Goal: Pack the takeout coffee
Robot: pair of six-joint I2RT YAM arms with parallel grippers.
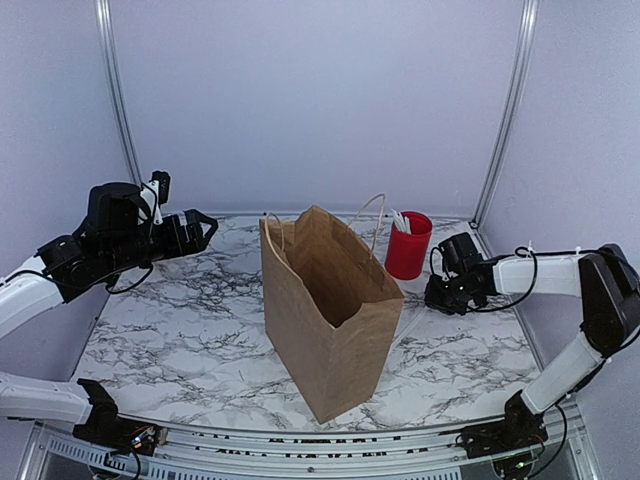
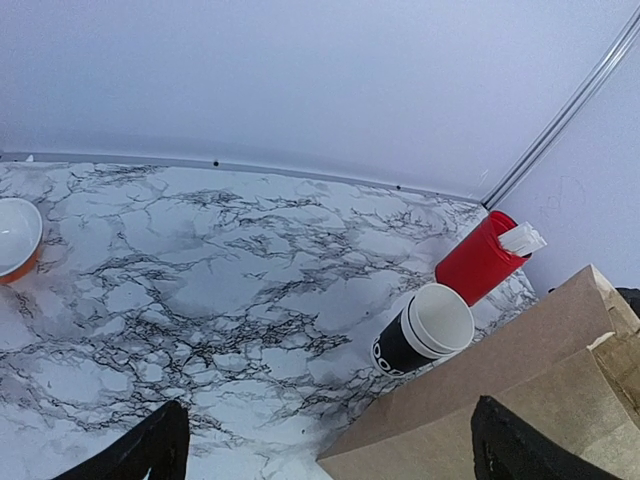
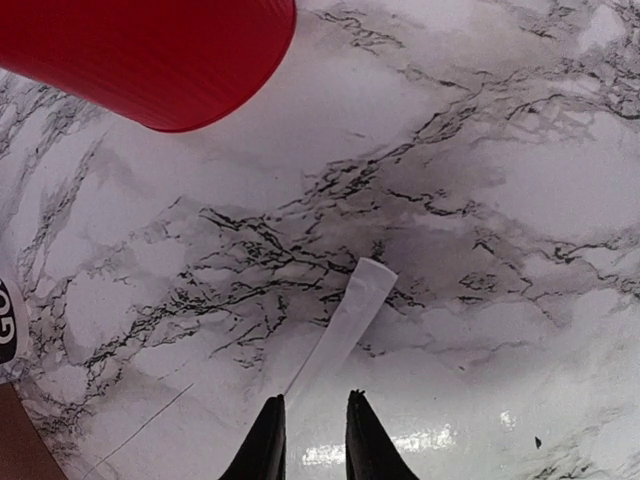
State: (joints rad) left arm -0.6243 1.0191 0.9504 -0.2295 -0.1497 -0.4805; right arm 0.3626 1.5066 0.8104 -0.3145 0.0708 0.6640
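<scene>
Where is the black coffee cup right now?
In the left wrist view, the black cup stands on the table between the red cup and the paper bag.

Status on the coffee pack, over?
Left gripper open, empty, raised. Right gripper nearly closed, low over white strip, grip unclear. Black cup, cream cup nested inside, beside bag, unpacked. Red cup close beside it.

A: Surroundings of the marble table (image 1: 180,340)?
B: Plain pale lavender walls (image 1: 320,100) behind it and on both sides. Aluminium posts (image 1: 118,100) at its back corners, metal rail (image 2: 250,168) along its far edge.
A: Light?
B: Soft, even. One glare patch (image 3: 420,445) on the tabletop.
</scene>
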